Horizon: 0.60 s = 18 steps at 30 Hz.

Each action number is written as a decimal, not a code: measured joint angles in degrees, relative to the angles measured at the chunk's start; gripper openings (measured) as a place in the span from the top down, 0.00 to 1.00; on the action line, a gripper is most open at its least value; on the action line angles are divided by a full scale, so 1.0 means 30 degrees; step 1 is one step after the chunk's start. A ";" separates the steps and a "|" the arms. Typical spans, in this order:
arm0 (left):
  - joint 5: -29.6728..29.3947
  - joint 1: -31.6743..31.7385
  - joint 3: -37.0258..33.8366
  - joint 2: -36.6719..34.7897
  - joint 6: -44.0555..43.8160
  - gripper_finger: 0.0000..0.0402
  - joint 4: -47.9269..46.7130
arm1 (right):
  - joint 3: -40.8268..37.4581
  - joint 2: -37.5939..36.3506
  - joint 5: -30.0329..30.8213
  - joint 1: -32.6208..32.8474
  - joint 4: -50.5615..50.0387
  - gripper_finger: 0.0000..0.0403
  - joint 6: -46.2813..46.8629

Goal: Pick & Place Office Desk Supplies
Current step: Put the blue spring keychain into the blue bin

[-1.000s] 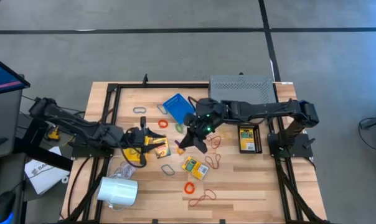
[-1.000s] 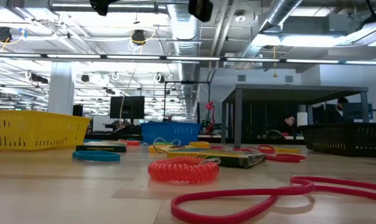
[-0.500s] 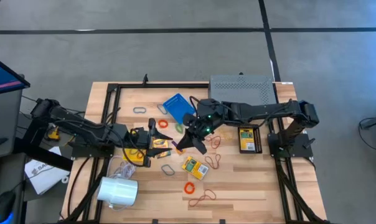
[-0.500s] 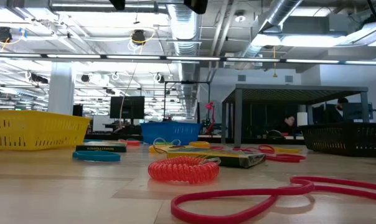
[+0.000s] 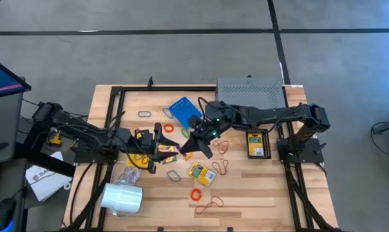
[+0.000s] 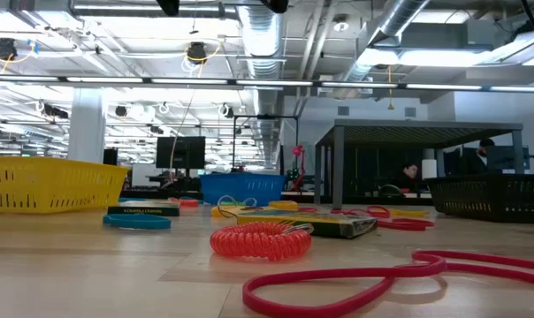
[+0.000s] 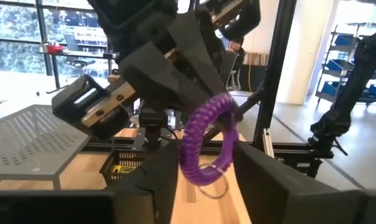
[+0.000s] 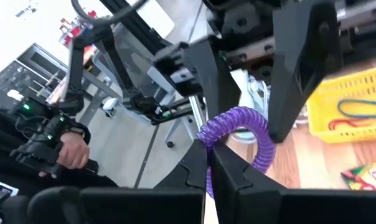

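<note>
purple coil band (image 7: 208, 138) sat between both grippers mid-table, above the wood; right gripper (image 8: 208, 163) pinched shut on it, left gripper (image 7: 200, 171) fingers apart w/ band hanging between them. 3 crayon boxes on table (image 5: 246, 193): one (image 5: 201, 173) nr centre, one under left gripper, one (image 5: 257, 143) by right arm
</note>
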 joint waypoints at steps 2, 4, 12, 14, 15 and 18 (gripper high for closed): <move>0.0335 0.0000 0.0001 0.0000 -0.0219 0.69 0.0000 | 0.0000 0.0000 -0.0010 0.0000 0.0403 1.00 0.0064; 0.0872 0.0022 0.0003 0.0000 -0.0423 0.74 0.0019 | 0.0000 0.0000 -0.0003 0.0015 0.0461 1.00 0.0130; 0.1238 0.0015 -0.0004 0.0000 -0.0963 0.96 0.0682 | 0.0000 0.0007 -0.0010 0.0186 0.0454 1.00 0.0256; 0.1235 0.0015 0.0000 0.0000 -0.0969 0.97 0.0817 | 0.0000 0.0007 0.0102 0.0281 0.0454 1.00 0.0257; 0.1231 0.0015 -0.0004 0.0000 -0.0969 0.97 0.0875 | 0.0000 0.0007 0.0365 0.0286 0.0452 0.99 0.0262; 0.1195 0.0015 -0.0001 0.0000 -0.0965 0.98 0.1107 | 0.0000 0.0007 0.0801 0.0391 0.0506 0.95 0.0478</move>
